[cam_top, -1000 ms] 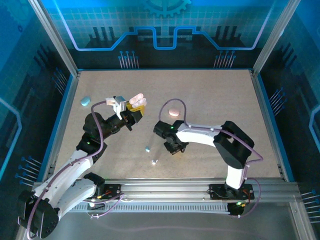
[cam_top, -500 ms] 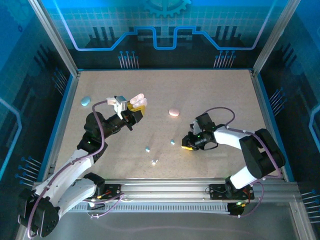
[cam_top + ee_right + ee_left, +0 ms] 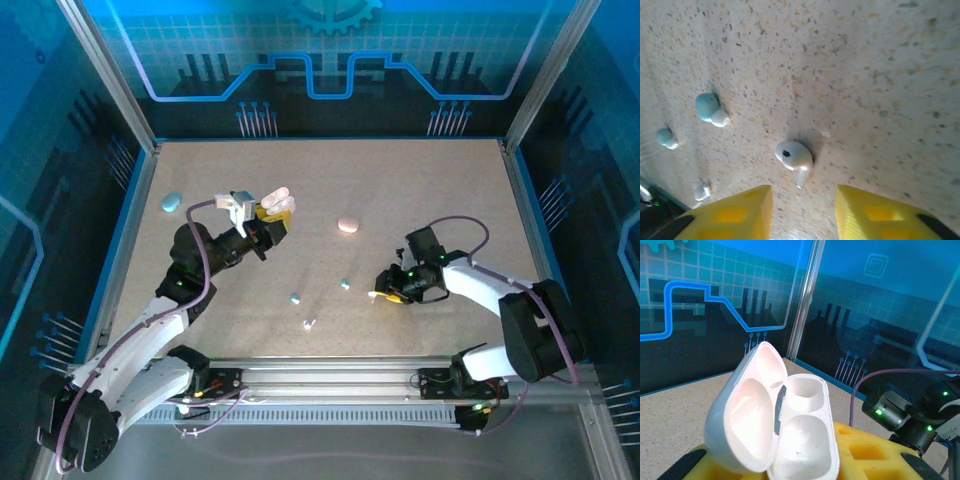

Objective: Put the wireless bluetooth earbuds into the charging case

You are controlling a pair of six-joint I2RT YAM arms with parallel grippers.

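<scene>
White earbud (image 3: 794, 156): loose on the speckled table (image 3: 880, 75), just ahead of the gap between the yellow fingers of the right gripper (image 3: 802, 215). The jaws stand apart with nothing between them.
Light blue earbud (image 3: 707, 107): near the white one, also on the table.
Second light blue earbud (image 3: 664, 137): farther off.
Silvery earbud (image 3: 701, 191): beside it.
Open case (image 3: 775, 420): pale, lid swung up, two wells showing, clamped in the left gripper (image 3: 272, 212).
Pink case (image 3: 348, 224): closed, mid-table.
Blue case (image 3: 172, 202): near the left edge.
</scene>
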